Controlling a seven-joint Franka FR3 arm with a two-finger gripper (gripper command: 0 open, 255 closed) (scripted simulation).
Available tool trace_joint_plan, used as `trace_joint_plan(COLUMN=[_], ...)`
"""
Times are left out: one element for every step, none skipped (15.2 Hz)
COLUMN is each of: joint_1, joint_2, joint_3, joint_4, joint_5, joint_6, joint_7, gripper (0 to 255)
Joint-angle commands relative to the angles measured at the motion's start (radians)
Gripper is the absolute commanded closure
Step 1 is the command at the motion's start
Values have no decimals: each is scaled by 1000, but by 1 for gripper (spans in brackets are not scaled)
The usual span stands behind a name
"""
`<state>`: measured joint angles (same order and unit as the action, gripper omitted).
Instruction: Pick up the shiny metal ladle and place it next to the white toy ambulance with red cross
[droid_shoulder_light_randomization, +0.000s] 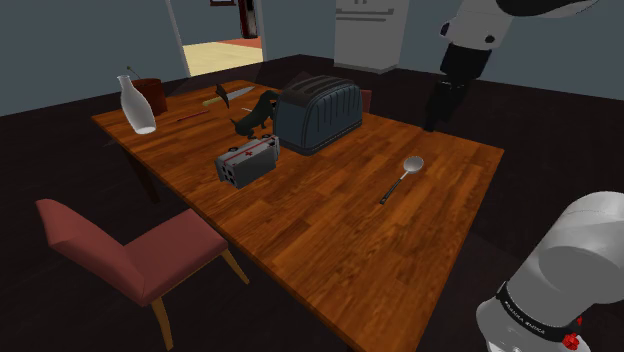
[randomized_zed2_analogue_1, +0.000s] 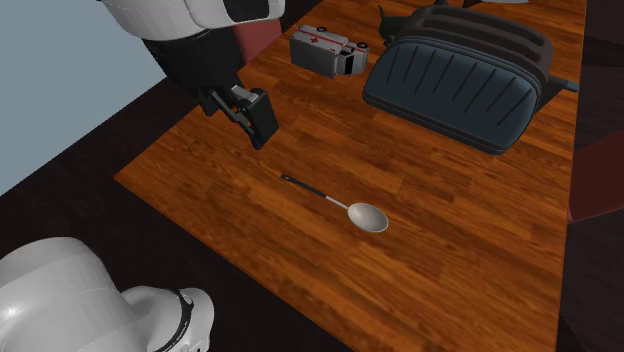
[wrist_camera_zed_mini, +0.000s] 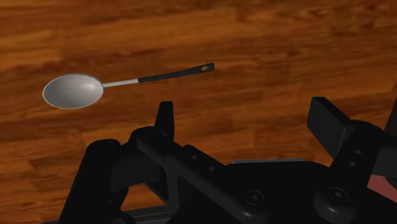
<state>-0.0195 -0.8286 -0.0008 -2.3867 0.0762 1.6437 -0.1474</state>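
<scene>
Hovers with gripper (wrist_camera_zed_mini: 245, 118) spread wide and empty over light, rigid, likely slippery ladle (wrist_camera_zed_mini: 127, 83) near tabletop (wrist_camera_zed_mini: 286, 38) edge, best taken by dark handle (wrist_camera_zed_mini: 175, 74).

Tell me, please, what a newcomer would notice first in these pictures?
The big dark toaster stands mid-table, the grey toy ambulance just to its left in the shoulder view. The metal ladle lies alone on the bare wooden table, and the open gripper hovers near it, not touching.
</scene>
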Motion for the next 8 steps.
trace_joint_plan(joint_1=[0,-21,-43,-65,-87,-108,-131,-153], joint_2=[0,24,49,76,104,132,162,193], joint_3=[0,22,44,65,86,105,124,143], joint_4=[0,-11,-20,-28,-34,-39,-43,-45], joint_5=[0,5,10,13,16,17,18,17], joint_6=[0,31,62,92,121,149,177,203], joint_7=[0,62,124,185,247,309,371,433], gripper=[0,0,0,0,0,0,0,0])
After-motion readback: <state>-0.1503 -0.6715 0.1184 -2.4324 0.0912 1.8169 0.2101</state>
